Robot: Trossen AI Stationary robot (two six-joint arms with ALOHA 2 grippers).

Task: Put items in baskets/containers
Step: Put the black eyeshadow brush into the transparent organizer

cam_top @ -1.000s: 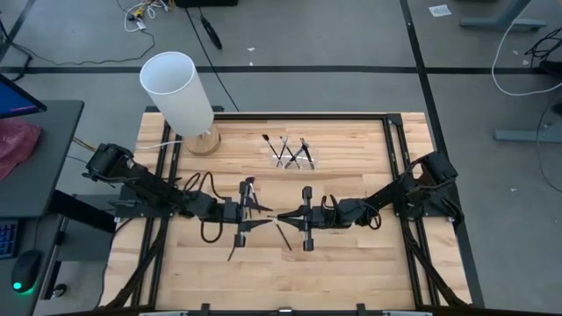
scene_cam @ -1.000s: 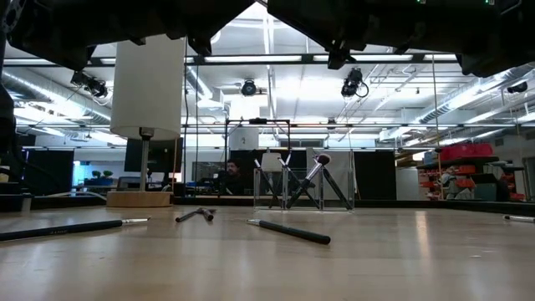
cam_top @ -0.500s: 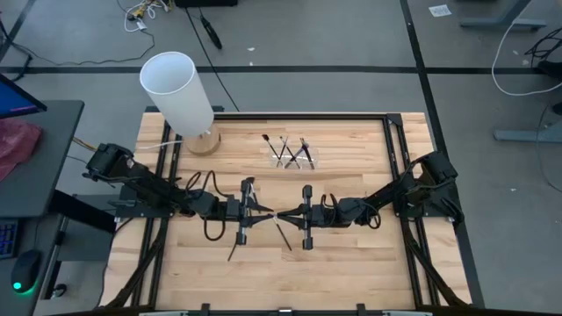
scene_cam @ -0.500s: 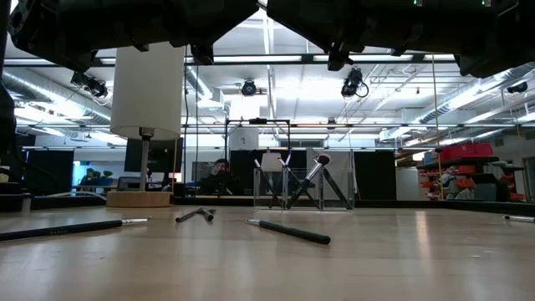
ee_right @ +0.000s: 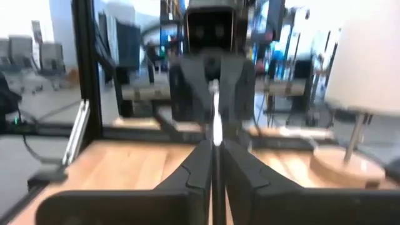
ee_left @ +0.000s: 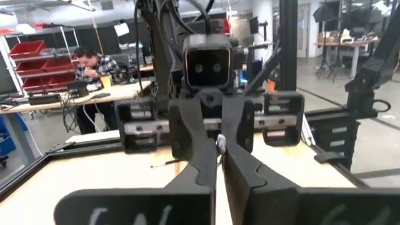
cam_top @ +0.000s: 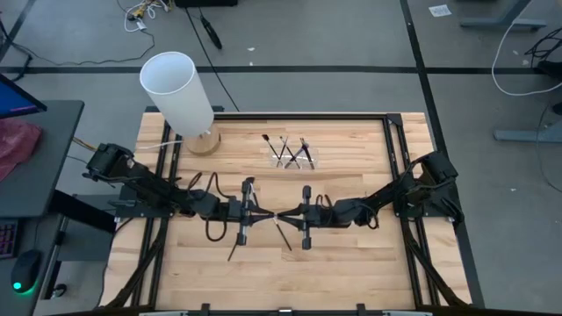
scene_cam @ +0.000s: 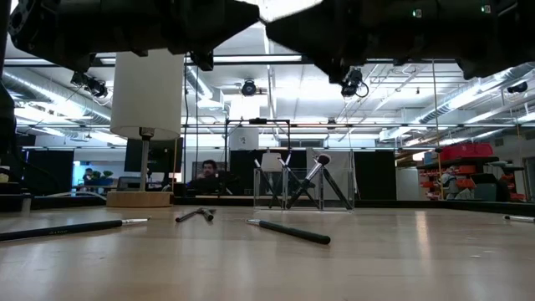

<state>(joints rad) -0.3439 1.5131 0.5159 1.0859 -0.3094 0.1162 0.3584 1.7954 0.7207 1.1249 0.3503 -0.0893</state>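
Brushes: several already upright in clear holder at table's far middle. Loose on table: at least three, e.g. one mid-table. Left gripper clamped on pale brush tip; right gripper tip to tip, hold unclear. Mid-handover, judged roughly half done.

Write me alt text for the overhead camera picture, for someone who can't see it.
Seen from above, the left claw and right claw meet tip to tip over the middle of a wooden table, with loose brushes below them. Further back, a clear holder contains several brushes, and a tall white cylinder stands at the far left corner.
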